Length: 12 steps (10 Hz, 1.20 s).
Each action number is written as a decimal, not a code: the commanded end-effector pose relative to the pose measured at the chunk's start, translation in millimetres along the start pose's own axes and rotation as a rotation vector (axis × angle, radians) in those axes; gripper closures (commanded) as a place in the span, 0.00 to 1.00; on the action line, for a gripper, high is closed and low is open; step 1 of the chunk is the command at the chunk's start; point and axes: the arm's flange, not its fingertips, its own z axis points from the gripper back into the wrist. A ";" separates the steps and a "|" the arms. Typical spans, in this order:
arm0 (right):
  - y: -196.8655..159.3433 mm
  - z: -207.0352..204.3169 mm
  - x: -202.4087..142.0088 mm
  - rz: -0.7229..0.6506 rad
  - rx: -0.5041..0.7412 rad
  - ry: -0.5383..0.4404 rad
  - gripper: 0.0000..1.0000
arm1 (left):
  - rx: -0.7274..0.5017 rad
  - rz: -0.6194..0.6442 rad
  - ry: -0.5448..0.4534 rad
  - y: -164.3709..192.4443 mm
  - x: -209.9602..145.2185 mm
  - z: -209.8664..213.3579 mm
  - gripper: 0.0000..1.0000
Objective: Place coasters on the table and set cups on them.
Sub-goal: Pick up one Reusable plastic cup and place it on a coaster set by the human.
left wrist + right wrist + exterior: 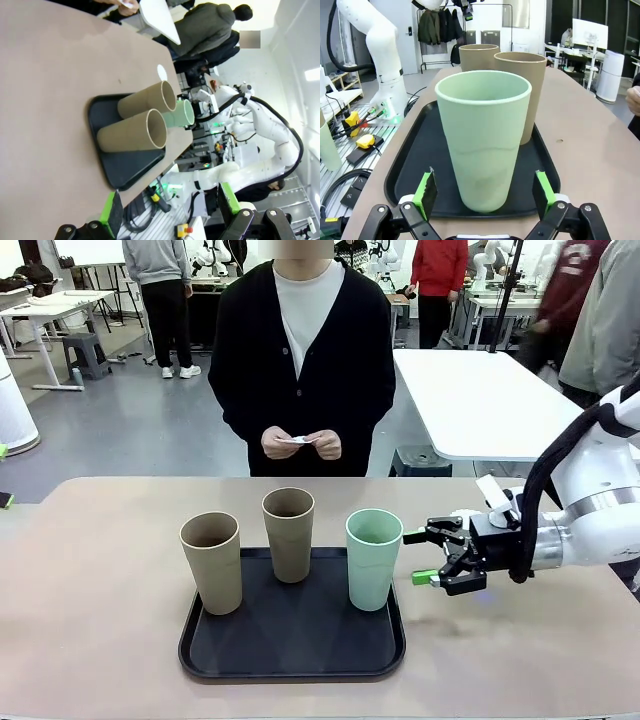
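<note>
A black tray (pixel 290 665) sits on the near middle of the beige desk (pixel 90 640), and all three cups stand upright on it. Nearest, at the tray's left side, is the near beige cup (pixel 211 562). At the tray's right side, slightly farther back, stands the mint green cup (pixel 373 558). The right claw (pixel 418 556) reaches in from the right and hangs just beside this cup, level with its lower half, released with its jaws spread wide. In the right wrist view the mint green cup (pixel 482 140) rises between the two green pads (pixel 426 187), with a gap on each side; whether the fingertips already flank its base or stop just short of it is hard to tell from this angle. The far beige cup (pixel 288 533) stands at the middle of the tray's far edge, apart from the other two.

The left claw (pixel 170 207) hangs off the desk's left side, released and holding nothing, looking across at the tray (pixel 127 165).

At the far side a person holds a small white thing (pixel 297 440), possibly the coasters, between both hands (pixel 300 444).
</note>
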 end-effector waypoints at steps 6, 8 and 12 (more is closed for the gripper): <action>-15.5 -37.5 -10.6 0.001 0.011 0.003 0.00 | -0.008 -0.001 -0.008 -1.2 1.0 -0.6 0.00; -13.4 -48.4 -11.5 0.003 0.034 0.014 0.00 | -0.008 -0.001 -0.008 -1.2 1.0 -0.6 0.00; -14.2 -65.1 -15.3 -0.016 0.059 0.033 0.00 | -0.008 -0.001 -0.008 -1.2 1.0 -0.6 0.00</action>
